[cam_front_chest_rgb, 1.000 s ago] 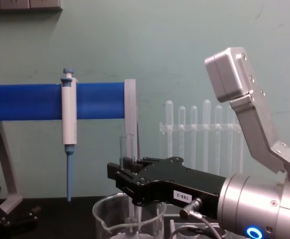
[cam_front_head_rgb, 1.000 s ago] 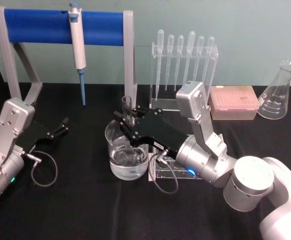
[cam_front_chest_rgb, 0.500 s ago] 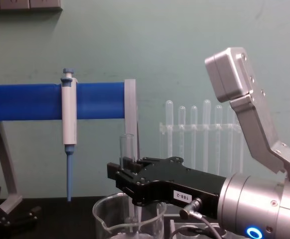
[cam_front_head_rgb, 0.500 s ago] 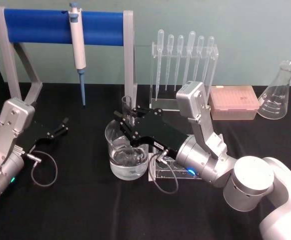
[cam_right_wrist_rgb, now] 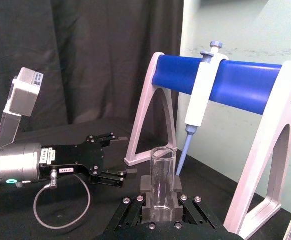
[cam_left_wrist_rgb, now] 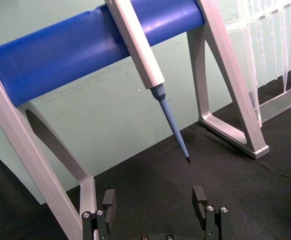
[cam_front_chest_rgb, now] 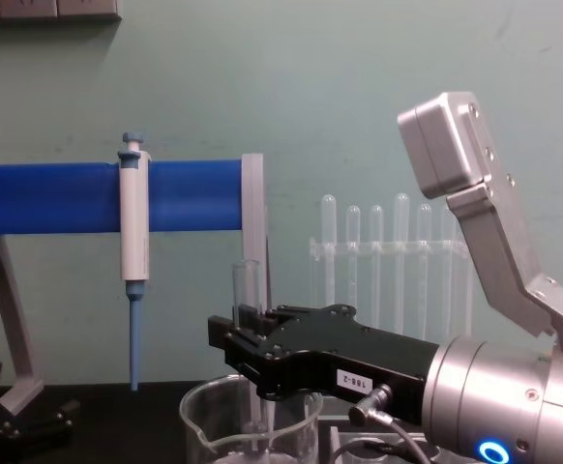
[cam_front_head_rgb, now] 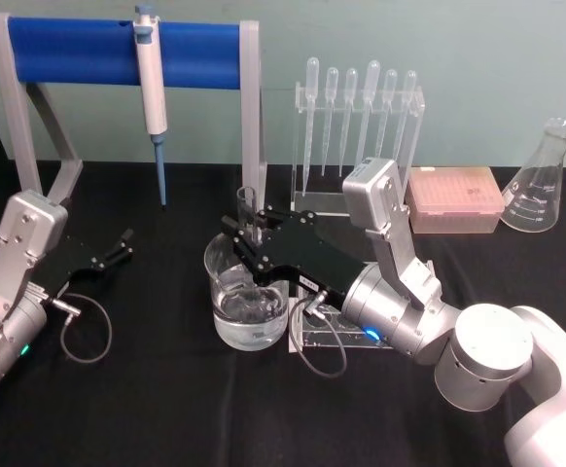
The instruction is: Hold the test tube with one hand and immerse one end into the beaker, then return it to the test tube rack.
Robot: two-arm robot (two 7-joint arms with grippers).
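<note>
The clear test tube [cam_front_head_rgb: 247,206] stands upright, and my right gripper [cam_front_head_rgb: 248,237] is shut on its middle. The tube's lower end reaches down inside the wide glass beaker [cam_front_head_rgb: 249,309], which holds clear liquid. From the chest, the tube [cam_front_chest_rgb: 246,283] rises above the black fingers over the beaker [cam_front_chest_rgb: 204,425]. In the right wrist view the tube [cam_right_wrist_rgb: 162,177] sits clamped between the pads. My left gripper [cam_front_head_rgb: 123,244] rests open on the black cloth at the left, well away from the beaker; its fingers [cam_left_wrist_rgb: 108,199] stand wide apart with nothing between them.
A white-and-blue pipettor [cam_front_head_rgb: 151,92] hangs from the blue-barred stand [cam_front_head_rgb: 79,51] behind. Farther back are a clear rack of plastic pipettes [cam_front_head_rgb: 361,107], a pink tip box [cam_front_head_rgb: 455,199] and a conical flask [cam_front_head_rgb: 543,180]. A clear holder [cam_front_head_rgb: 314,336] lies right of the beaker.
</note>
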